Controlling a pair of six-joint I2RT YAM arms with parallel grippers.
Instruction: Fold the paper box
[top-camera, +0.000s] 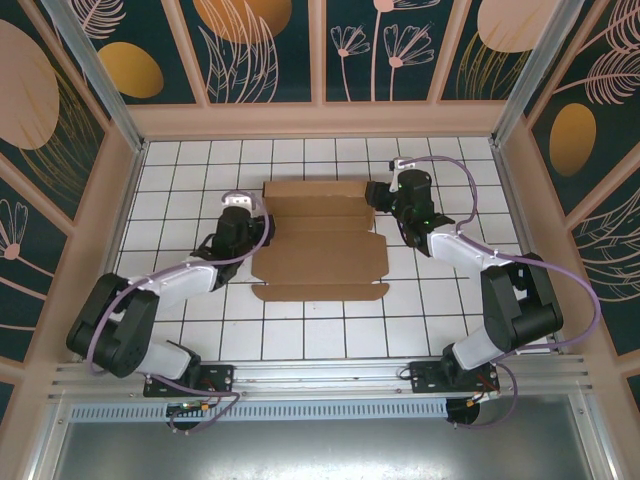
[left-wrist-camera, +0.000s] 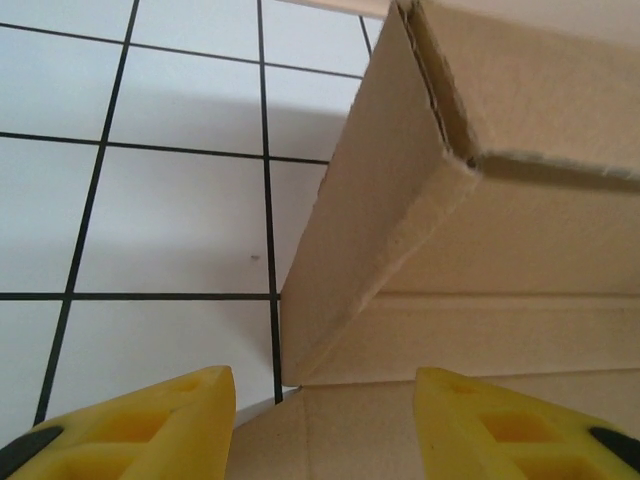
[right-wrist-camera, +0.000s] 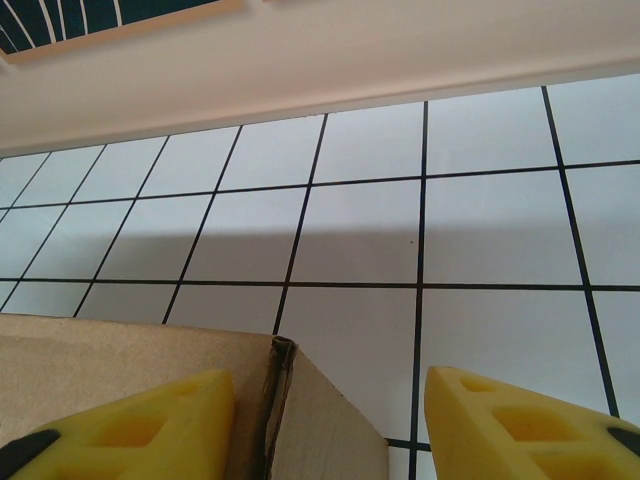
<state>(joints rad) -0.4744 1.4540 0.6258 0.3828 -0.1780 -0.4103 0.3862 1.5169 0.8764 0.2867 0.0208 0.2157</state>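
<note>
Left fingers (left-wrist-camera: 150, 425) stand half apart, gripping nothing, a raised side flap (left-wrist-camera: 370, 240) just ahead. The paper box (top-camera: 320, 240) lies mid-frame on the desk (top-camera: 180, 170). Right fingers (right-wrist-camera: 520, 415) — also apart, empty — straddle its right corner (right-wrist-camera: 285, 352). Lift both sides together, evenly, or the sheet may skid.

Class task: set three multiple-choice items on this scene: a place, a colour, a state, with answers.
1. Where does the cardboard box lie? A between the left gripper and right gripper; B beside the arm bases; C against the far wall.
2. What colour are the fingers? A blue; B yellow; C red.
3. How is the box? A closed; B crushed; C mostly flat, one flap raised.
Answers: A, a gripper at each side; B, both wrist views; C, panels lie open on the table.
</note>
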